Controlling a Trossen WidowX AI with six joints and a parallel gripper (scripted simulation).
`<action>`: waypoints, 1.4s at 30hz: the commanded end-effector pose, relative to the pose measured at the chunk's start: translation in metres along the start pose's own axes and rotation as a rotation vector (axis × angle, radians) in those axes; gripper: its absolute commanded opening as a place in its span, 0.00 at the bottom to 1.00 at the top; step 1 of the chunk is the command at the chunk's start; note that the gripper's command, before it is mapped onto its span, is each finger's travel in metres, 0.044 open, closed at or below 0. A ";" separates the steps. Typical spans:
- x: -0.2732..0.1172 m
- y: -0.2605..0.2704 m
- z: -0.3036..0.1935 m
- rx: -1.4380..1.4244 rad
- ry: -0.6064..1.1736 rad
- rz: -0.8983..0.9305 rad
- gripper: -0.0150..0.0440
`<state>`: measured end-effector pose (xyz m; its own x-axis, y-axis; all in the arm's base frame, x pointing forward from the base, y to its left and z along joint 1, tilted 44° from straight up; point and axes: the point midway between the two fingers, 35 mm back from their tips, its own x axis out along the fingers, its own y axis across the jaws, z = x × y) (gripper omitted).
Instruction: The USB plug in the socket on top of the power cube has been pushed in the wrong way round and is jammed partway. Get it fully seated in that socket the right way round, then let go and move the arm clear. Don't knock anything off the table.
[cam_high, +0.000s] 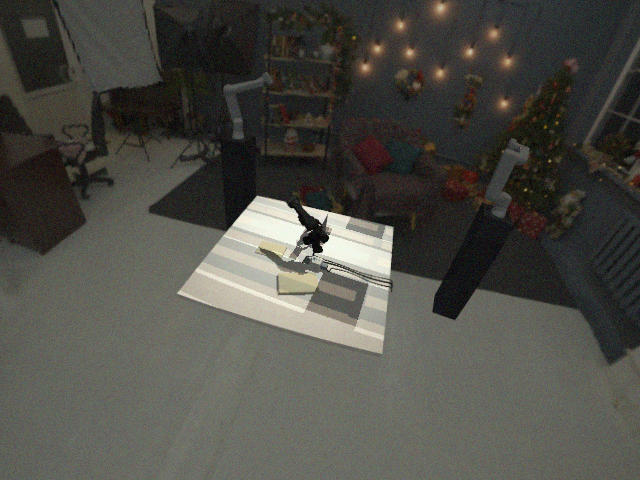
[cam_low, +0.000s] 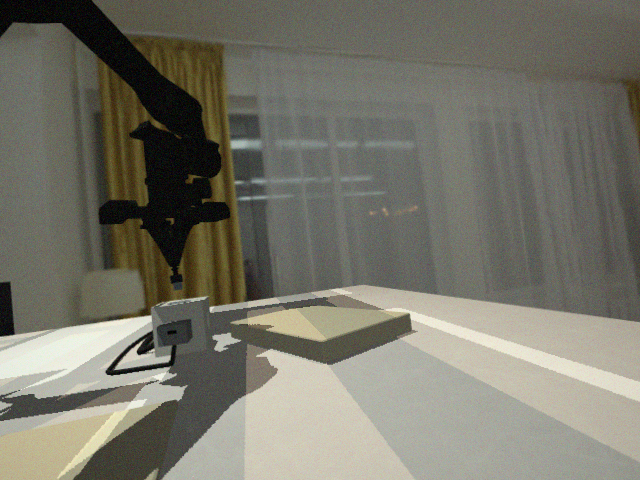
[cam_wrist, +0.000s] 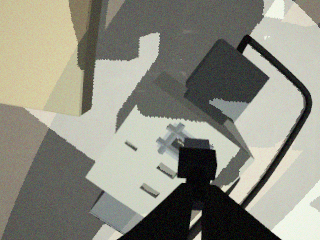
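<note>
My gripper is shut on the small black USB plug and points down. The plug's grey metal end faces down, in the air a little above the cube's top. The white power cube stands upright on the table. The top socket, with a pale blue outline around it, is partly hidden behind the plug in the wrist view. Which way round the plug is cannot be told.
A dark grey plug block sits in the cube's side, with a black cable looping from it. Another grey block is on the opposite side. Flat tan blocks lie near the cube.
</note>
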<state>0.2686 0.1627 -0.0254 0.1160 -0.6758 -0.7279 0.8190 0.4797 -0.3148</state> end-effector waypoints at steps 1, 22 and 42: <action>0.000 -0.001 0.000 0.116 0.000 -0.002 0.25; 0.001 -0.001 0.000 0.574 -0.001 -0.002 0.25; 0.001 0.000 0.000 0.566 0.008 0.002 0.25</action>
<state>0.2695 0.1628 -0.0256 0.1192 -0.6720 -0.7309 0.9924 0.1026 0.0676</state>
